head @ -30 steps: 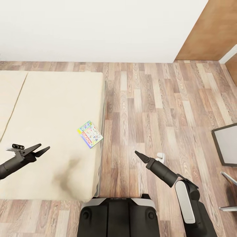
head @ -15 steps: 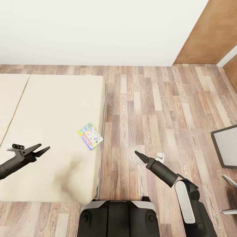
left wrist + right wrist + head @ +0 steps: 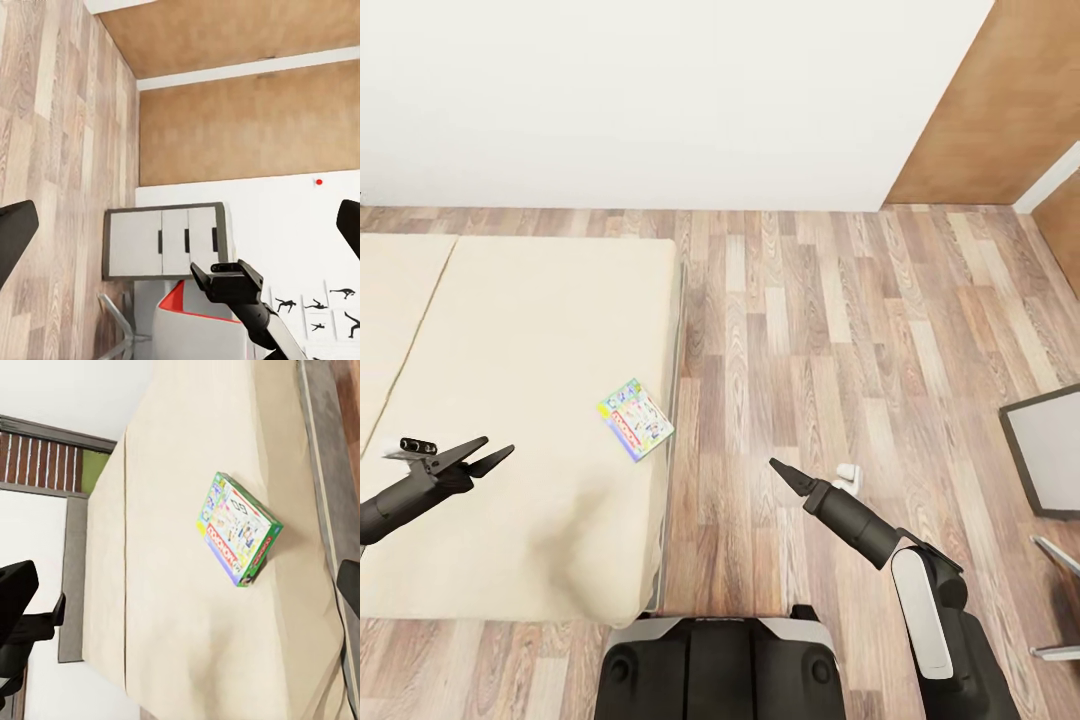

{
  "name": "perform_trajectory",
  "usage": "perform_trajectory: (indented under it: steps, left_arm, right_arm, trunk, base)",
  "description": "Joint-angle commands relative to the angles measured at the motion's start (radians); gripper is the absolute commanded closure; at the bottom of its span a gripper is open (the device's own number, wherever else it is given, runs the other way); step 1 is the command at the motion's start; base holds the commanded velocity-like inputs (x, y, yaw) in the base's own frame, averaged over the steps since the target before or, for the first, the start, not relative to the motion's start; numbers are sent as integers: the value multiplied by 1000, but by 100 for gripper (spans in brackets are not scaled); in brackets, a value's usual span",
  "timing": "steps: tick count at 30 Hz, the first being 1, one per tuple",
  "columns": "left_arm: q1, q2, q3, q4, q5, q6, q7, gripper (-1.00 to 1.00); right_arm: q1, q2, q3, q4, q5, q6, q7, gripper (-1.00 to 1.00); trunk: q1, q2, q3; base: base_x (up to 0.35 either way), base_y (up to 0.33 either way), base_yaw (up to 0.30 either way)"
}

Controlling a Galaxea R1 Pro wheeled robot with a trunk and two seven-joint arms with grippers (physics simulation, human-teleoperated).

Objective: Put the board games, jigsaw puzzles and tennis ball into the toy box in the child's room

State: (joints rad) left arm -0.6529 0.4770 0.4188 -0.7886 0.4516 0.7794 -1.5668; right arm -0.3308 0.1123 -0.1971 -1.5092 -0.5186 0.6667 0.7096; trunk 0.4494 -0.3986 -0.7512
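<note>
Now we face the bed (image 3: 510,400), its plain cream cover spread wide to our left, with wood-plank floor (image 3: 840,330) running off to our right. Near the bed's floor-side edge lies one board game (image 3: 635,419), a thin rectangular box with a green rim, a pale busy cover and a red band of lettering; in the right wrist view it lies flat, at an angle to the bed's edge, close to the drop. Our left gripper (image 3: 488,455) hangs over the bed well apart from the box, its fingers parted and carrying nothing. Our right gripper (image 3: 780,470) hovers over the floor just past the bed's edge, and we cannot tell there whether its tips meet; the right wrist view shows its fingers (image 3: 16,585) set wide, so we judge it released. What worries us is the edge: a sideways nudge on so thin a box could slide it off onto the floor. The soft cover may give under a press, so the fingers might skate over the lid instead of catching the rim
</note>
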Motion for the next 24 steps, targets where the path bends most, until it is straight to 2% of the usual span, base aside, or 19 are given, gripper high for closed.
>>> perform_trajectory:
  steps: [1, 24]
  left_arm:
    - [0, 0, 0, 0, -1, 11, -4, -100]
    - [0, -3, 0, -1, -1, 11, -4, -100]
  right_arm:
    - [-1, 1, -2, 0, -3, 7, 2, -100]
    - [-1, 0, -3, 0, -4, 7, 2, -100]
  trunk:
    - [1, -1, 1]
    - [1, -1, 38]
  base:
    - [0, 0, 0]
    - [0, 0, 0]
